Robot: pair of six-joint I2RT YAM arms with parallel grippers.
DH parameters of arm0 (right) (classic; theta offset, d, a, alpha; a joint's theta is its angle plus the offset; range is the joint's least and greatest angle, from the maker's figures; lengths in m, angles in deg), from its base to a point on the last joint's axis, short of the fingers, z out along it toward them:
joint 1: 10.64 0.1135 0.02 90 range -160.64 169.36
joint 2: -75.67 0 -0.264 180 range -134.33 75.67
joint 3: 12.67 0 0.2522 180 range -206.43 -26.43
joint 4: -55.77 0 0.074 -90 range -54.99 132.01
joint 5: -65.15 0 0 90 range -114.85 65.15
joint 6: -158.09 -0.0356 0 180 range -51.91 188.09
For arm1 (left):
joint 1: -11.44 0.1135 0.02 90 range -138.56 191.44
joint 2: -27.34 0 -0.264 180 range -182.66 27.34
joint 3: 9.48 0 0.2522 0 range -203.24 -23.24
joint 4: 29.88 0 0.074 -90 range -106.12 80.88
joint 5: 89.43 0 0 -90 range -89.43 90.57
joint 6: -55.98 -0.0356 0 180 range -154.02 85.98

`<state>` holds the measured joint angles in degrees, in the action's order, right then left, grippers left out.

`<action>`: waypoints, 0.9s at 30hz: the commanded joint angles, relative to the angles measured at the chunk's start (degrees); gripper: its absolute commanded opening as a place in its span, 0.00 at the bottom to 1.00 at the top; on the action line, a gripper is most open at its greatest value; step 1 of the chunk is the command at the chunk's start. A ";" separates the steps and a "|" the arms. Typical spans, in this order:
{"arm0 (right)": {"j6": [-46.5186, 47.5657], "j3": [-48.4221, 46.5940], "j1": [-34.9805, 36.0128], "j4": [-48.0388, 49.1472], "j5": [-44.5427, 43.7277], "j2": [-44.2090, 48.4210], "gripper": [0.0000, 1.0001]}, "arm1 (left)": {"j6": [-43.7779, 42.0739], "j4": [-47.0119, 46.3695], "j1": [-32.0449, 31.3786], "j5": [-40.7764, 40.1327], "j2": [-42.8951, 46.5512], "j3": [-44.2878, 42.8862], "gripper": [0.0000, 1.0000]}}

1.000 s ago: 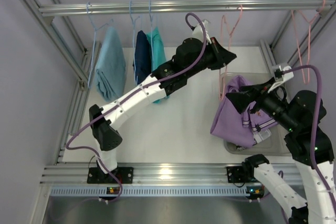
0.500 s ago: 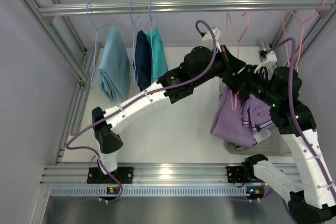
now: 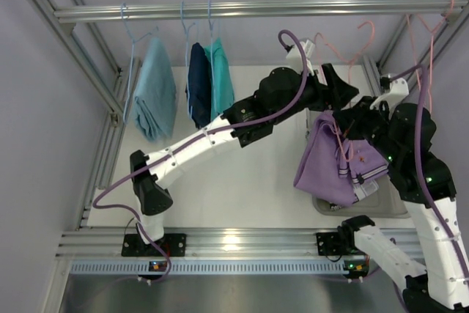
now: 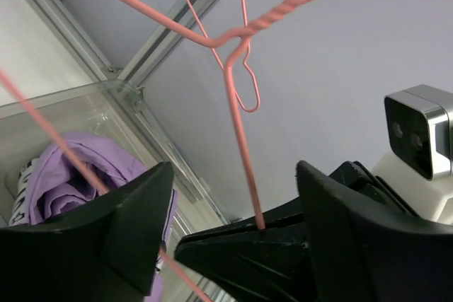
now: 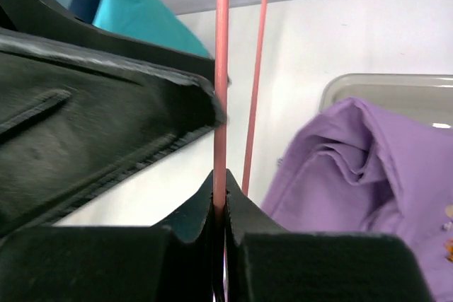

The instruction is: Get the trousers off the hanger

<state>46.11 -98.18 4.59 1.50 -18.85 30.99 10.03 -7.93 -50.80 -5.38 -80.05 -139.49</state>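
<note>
The pink hanger (image 3: 338,137) carries the purple trousers (image 3: 328,166), which hang down over the bin at the right. My right gripper (image 5: 220,206) is shut on one thin pink wire of the hanger (image 5: 221,68), with the trousers (image 5: 368,167) just to its right. The left gripper (image 4: 236,167) is open; the hanger's wire (image 4: 237,111) runs between its fingers (image 4: 134,224) without touching them. In the top view the left gripper (image 3: 337,98) and the right gripper (image 3: 356,119) meet at the hanger's neck. The hook's tip is hard to make out.
A metal rail (image 3: 249,10) crosses the back. Light-blue hangers there hold a pale blue (image 3: 154,89), a navy (image 3: 198,78) and a teal garment (image 3: 220,71). Another pink hanger (image 3: 427,56) hangs at the far right. A clear bin (image 3: 392,207) sits under the trousers.
My left gripper has opened and let go of the hanger. The right gripper came in and shut on the hanger's wire. Hanger and both grippers shifted to the right.
</note>
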 commanded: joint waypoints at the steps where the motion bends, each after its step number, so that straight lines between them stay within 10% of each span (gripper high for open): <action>1: 3.51 -3.40 -0.55 -3.43 -5.74 1.62 0.00 | -1.95 -1.51 0.27 0.25 2.54 -0.12 0.82; 3: 4.74 -4.10 -0.55 -4.39 -6.52 2.14 0.00 | -2.83 -1.33 0.45 -0.02 3.41 0.40 0.99; 15: 10.81 -7.88 -0.46 -9.41 -14.35 5.84 0.00 | -12.05 -3.89 4.22 9.72 13.70 8.66 0.99; 27: 16.79 -19.56 -2.82 -8.79 -11.02 -8.03 0.00 | -24.54 17.12 16.17 10.61 15.98 2.34 0.99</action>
<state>60.73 -113.61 3.91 -7.66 -31.83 26.62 -10.10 2.95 -36.70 4.10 -66.24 -135.03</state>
